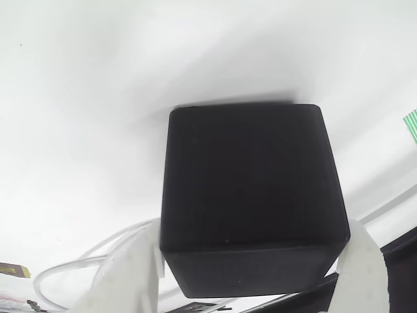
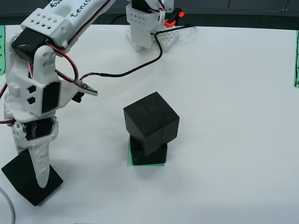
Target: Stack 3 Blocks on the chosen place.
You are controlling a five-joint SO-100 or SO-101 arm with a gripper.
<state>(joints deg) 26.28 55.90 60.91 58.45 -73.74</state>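
Observation:
In the view that rides on the gripper, a matte black block sits between my two white fingers, which press against its left and right sides. The view from above shows my gripper at the lower left, shut on this block, which looks to rest on the white surface. At the centre, two more black blocks stand stacked on the chosen place, a green-striped patch. The upper block is turned and offset on the lower block.
The arm's base stands at the back with a black cable running to the arm. Green striped strips line the sheet's left and right edges. A bit of green stripes shows at the right of the gripper's view.

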